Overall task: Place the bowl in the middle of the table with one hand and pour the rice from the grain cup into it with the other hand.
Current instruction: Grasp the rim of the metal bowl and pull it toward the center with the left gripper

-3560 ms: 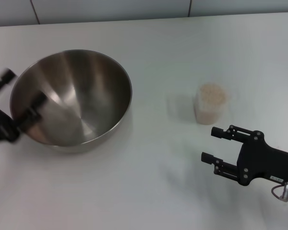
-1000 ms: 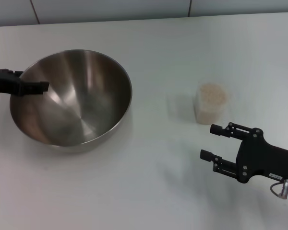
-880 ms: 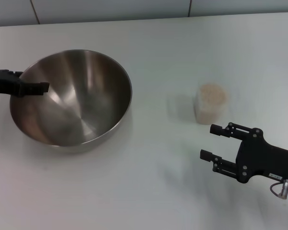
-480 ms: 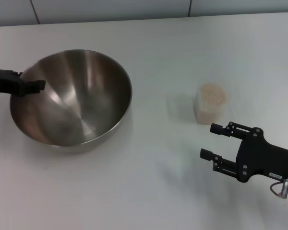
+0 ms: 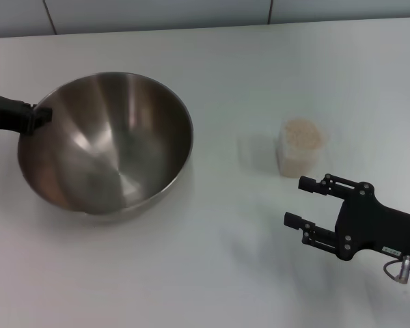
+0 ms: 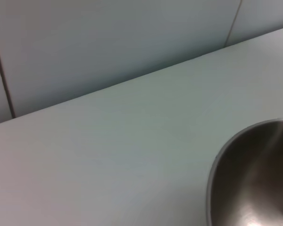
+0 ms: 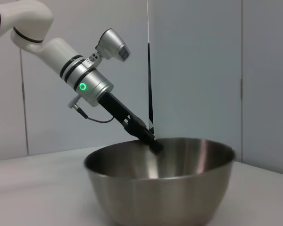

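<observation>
The steel bowl sits on the white table at the left, a little tilted. My left gripper comes in from the left and is closing on the bowl's left rim; the right wrist view shows it reaching over the rim of the bowl. Part of the bowl shows in the left wrist view. The clear grain cup stands upright at the right, filled with rice. My right gripper is open and empty, just in front of the cup and not touching it.
A tiled wall runs along the table's far edge. Bare tabletop lies between the bowl and the cup.
My left gripper has closed in on the bowl's left rim, and the bowl has shifted slightly to the right. The right arm and the cup have not moved.
</observation>
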